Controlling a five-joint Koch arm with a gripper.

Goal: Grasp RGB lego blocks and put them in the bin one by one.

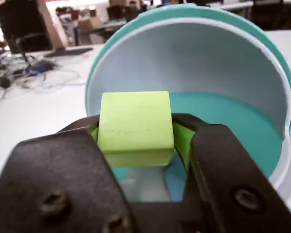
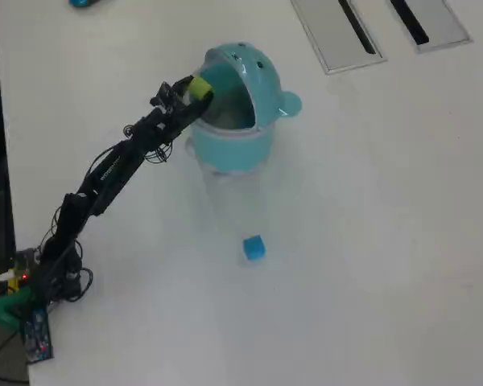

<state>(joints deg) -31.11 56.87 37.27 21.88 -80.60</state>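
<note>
My gripper point(image 1: 136, 133) is shut on the yellow-green block point(image 1: 135, 124), held between the black jaws right at the mouth of the teal bin point(image 1: 218, 73). In the overhead view the gripper point(image 2: 197, 90) holds the yellow-green block point(image 2: 200, 86) at the left rim of the bin point(image 2: 237, 137), over its opening. The blue block point(image 2: 254, 248) lies on the white table below the bin. The red block is out of view.
Two flat grey panels with black slots point(image 2: 338, 32) lie at the table's top right. The arm's base point(image 2: 32, 289) stands at the lower left edge. A small blue thing point(image 2: 80, 2) sits at the top left edge.
</note>
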